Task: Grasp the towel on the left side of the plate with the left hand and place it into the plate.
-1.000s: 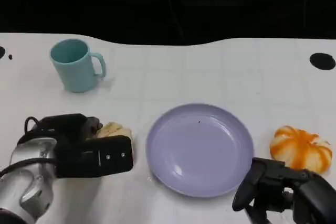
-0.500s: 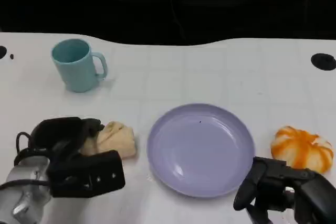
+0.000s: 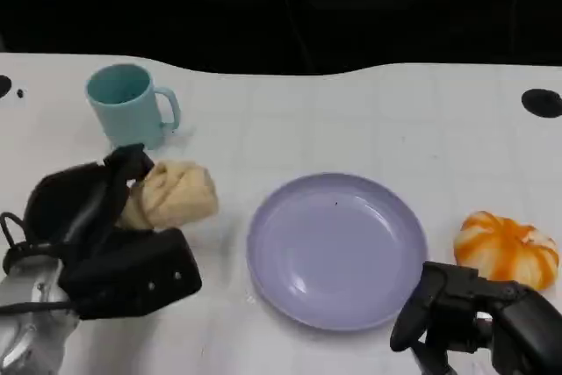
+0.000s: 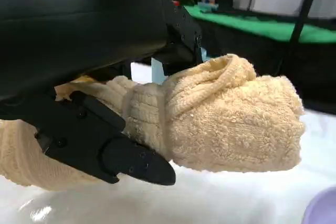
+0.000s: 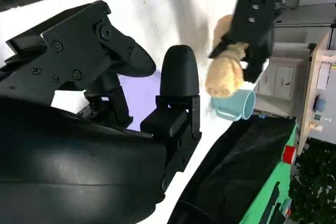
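My left hand (image 3: 97, 226) grips the rolled cream towel (image 3: 171, 193) and holds it off the table, left of the lavender plate (image 3: 337, 249). In the left wrist view the towel (image 4: 220, 119) bulges out between the black fingers (image 4: 105, 145), with the white table below it. The right wrist view shows the towel (image 5: 224, 74) hanging in the left hand (image 5: 253, 19) above the table. My right hand (image 3: 479, 318) hovers above the table's near right edge, by the plate's rim, fingers apart and holding nothing.
A teal mug (image 3: 130, 105) stands at the back left, just behind the raised towel. An orange and white pumpkin-shaped object (image 3: 507, 248) lies right of the plate. The table's far edge runs against a dark background.
My left hand has closed on the towel and lifted it off the table, moving up and slightly away from me. The right hand has stayed put.
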